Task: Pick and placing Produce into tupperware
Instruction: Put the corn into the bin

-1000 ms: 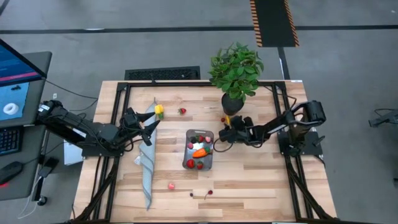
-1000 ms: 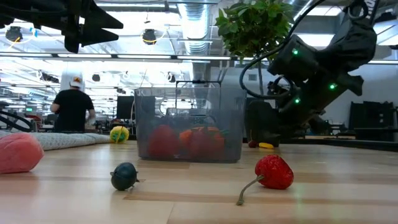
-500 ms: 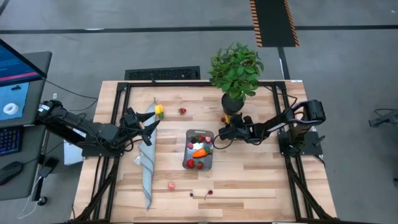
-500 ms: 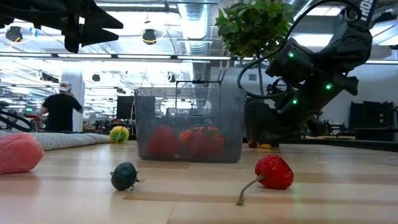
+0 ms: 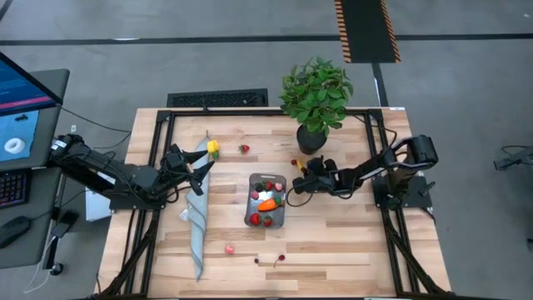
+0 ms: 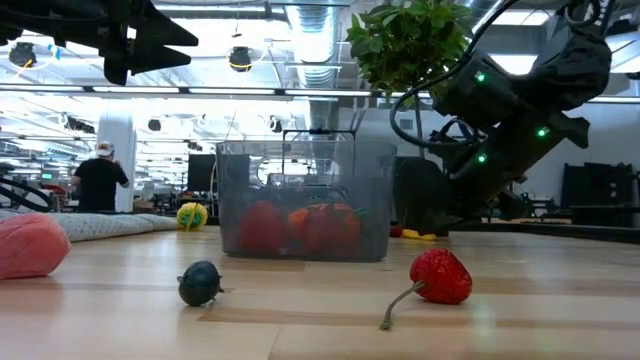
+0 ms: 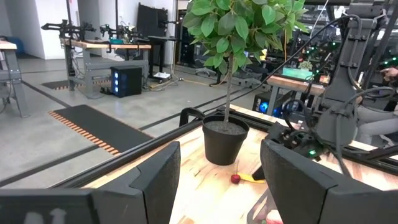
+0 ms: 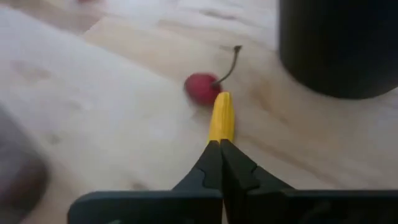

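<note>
The clear tupperware (image 5: 268, 200) stands mid-table and holds an orange carrot and red pieces; it also shows in the low view (image 6: 305, 205). My right gripper (image 8: 219, 146) is shut beside the black plant pot (image 8: 339, 43). Its tips are at the near end of a yellow piece (image 8: 222, 117), which lies on the table by a red cherry (image 8: 200, 89). My left gripper (image 7: 221, 186) is open and empty above the grey cloth strip (image 5: 198, 208), at the table's left. Loose produce lies around: a yellow piece (image 5: 213, 148), a strawberry (image 5: 244, 148), a pink piece (image 5: 229, 248). My right gripper's shut fingertips (image 8: 210, 152) reach the yellow piece's near end (image 8: 219, 135), slanting down along its length. They do not pinch it. The piece lies on the table.
The leafy potted plant (image 5: 316, 96) stands just beyond my right gripper. A dark berry (image 6: 200, 283) and a stemmed red cherry (image 6: 440, 277) lie near the table's front edge. A person stands in the room behind, at the left of the low view (image 6: 100, 175).
My right gripper has drawn a little toward the table's near edge, away from the pot. In the low view its wrist has risen. The person in the background has walked about.
</note>
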